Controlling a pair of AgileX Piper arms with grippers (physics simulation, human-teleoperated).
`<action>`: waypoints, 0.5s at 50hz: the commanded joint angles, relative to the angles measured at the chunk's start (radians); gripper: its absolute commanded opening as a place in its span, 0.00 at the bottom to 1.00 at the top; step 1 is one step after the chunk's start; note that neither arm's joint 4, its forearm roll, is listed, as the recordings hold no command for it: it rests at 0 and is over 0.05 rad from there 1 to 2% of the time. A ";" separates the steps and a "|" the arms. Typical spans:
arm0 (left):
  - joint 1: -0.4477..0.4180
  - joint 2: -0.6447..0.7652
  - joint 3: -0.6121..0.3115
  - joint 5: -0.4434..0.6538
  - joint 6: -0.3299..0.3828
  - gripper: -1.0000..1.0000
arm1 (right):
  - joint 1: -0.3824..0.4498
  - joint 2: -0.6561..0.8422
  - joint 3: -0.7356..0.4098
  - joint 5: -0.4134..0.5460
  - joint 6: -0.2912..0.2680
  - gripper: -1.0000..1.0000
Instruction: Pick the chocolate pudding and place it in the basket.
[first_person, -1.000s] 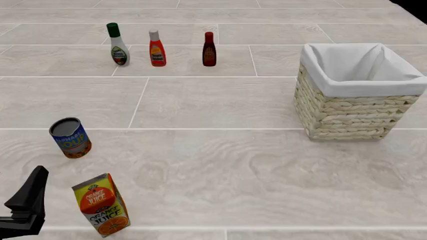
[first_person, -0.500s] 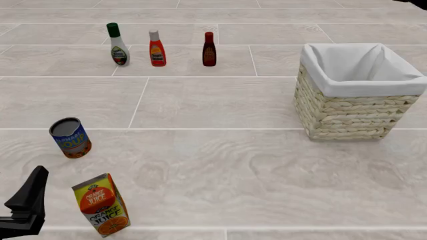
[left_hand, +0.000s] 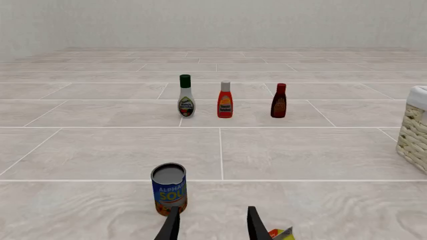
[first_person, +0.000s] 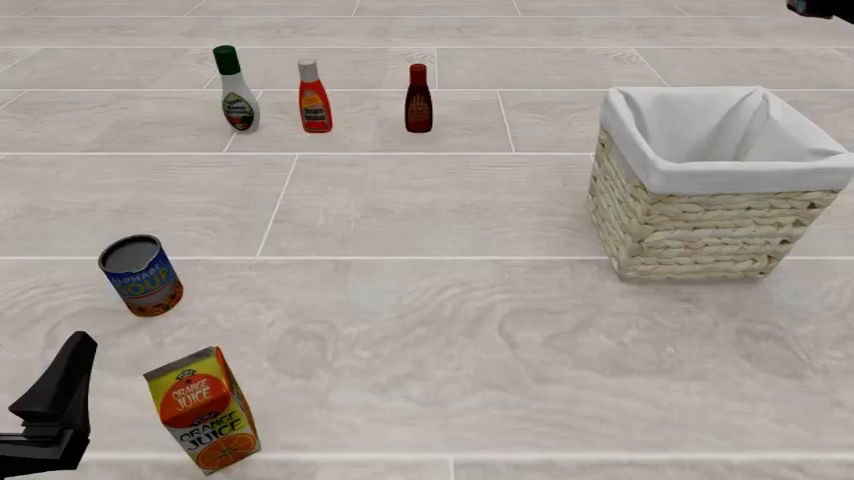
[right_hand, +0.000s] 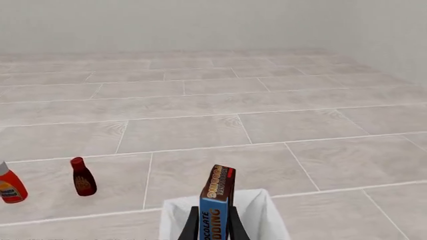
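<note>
Right gripper (right_hand: 213, 226) clamps the chocolate pudding (right_hand: 217, 200) upright, long axis vertical, reading "CHOCOLATE PUDDING"; left gripper (left_hand: 210, 222) narrowly parted, empty.

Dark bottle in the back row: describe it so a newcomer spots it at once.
Start at the wicker basket on the right, then look left along the table's far side to a row of three bottles. The dark bottle is the row's nearest to the basket: brown body, red cap; its neighbours are orange-red and white with a green cap.

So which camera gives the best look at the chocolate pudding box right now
The right wrist view: the chocolate pudding stands upright between the right gripper fingers, above the basket. The front view shows only a bit of it at the top right edge, and the left wrist view doesn't show it.
</note>
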 joint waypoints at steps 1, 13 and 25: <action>0.000 0.000 0.000 0.000 0.000 1.00 | -0.015 0.024 -0.031 0.034 0.002 0.00; 0.000 0.000 0.000 0.000 0.000 1.00 | -0.024 0.114 -0.109 0.070 0.028 0.00; 0.000 0.000 0.000 0.000 0.000 1.00 | -0.024 0.202 -0.195 0.127 0.078 0.00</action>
